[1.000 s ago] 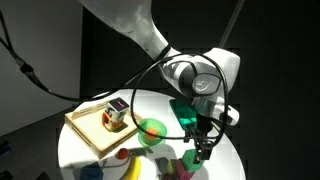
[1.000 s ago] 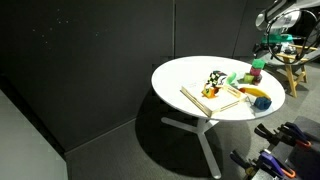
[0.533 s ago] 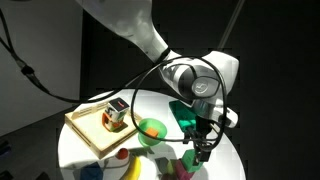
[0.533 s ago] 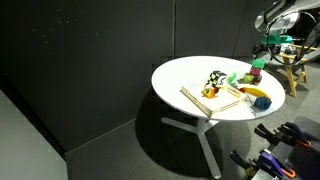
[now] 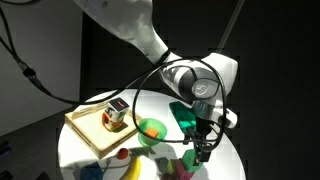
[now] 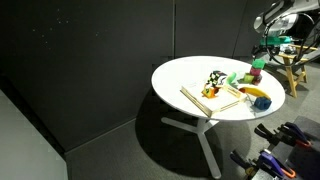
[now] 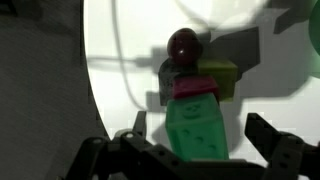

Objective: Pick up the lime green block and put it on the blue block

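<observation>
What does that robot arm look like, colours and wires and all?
The arm is glossy white with rounded, tube-like segments and a grey round cap at the wrist. A thin black cable loops beside it. The tool at its end is black.

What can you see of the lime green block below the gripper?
The lime green block is a bright green box shape with markings on its faces, partly in shade. In the wrist view it sits centred between the open jaws of the gripper, and neither jaw touches it. A magenta piece borders its far edge. It rests on the magenta piece.
</observation>
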### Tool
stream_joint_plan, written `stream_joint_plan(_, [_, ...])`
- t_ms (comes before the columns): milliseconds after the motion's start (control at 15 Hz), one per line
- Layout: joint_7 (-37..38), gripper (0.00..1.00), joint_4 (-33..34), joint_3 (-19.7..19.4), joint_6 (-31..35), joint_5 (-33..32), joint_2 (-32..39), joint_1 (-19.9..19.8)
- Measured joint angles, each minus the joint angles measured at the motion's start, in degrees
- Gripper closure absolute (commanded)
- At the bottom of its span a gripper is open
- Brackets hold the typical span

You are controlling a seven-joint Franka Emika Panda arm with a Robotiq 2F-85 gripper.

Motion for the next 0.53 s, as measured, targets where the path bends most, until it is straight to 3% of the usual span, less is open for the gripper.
stream_joint_plan(533, [0.0,0.0,1.0,0.0,0.0,0.0,1.2,-0.2])
